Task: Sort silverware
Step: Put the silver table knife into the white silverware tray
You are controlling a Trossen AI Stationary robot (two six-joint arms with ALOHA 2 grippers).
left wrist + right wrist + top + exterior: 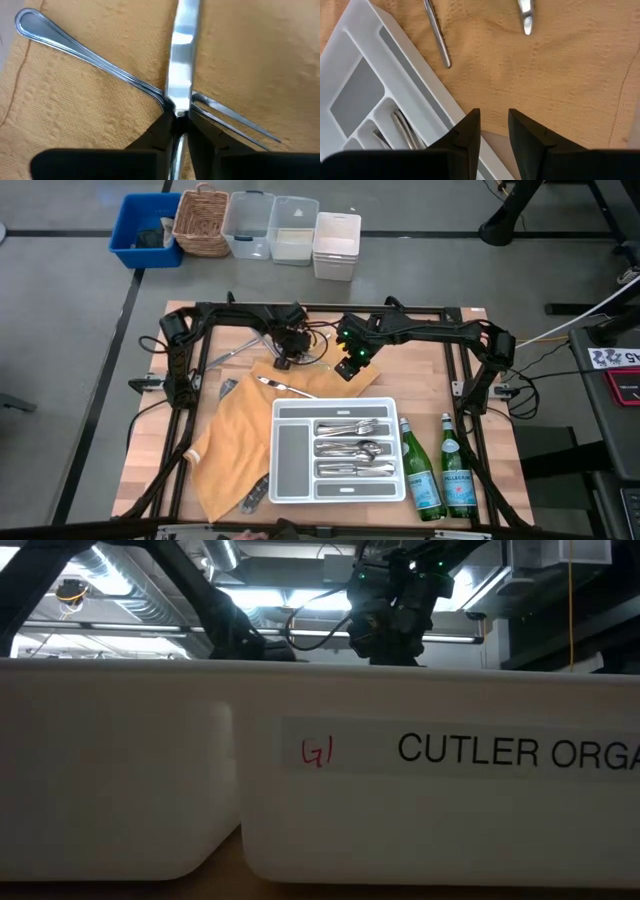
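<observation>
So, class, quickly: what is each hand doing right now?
Left hand: closed on a knife above the orange cloth.
Right hand: open, holding nothing, near the white tray.

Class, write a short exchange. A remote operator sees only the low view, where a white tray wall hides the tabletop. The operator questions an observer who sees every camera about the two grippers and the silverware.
Operator: What is the left gripper doing?
Observer: The left gripper is clamped on a flat shiny silver utensil, which crosses a slim silver fork lying on the orange-tan cloth.
Operator: And the right one?
Observer: The right gripper is open and empty, over the cloth beside the white divided plastic tray.
Operator: Is anything sorted yet?
Observer: Yes, sorted silverware lies in several of the tray's narrow compartments.
</observation>
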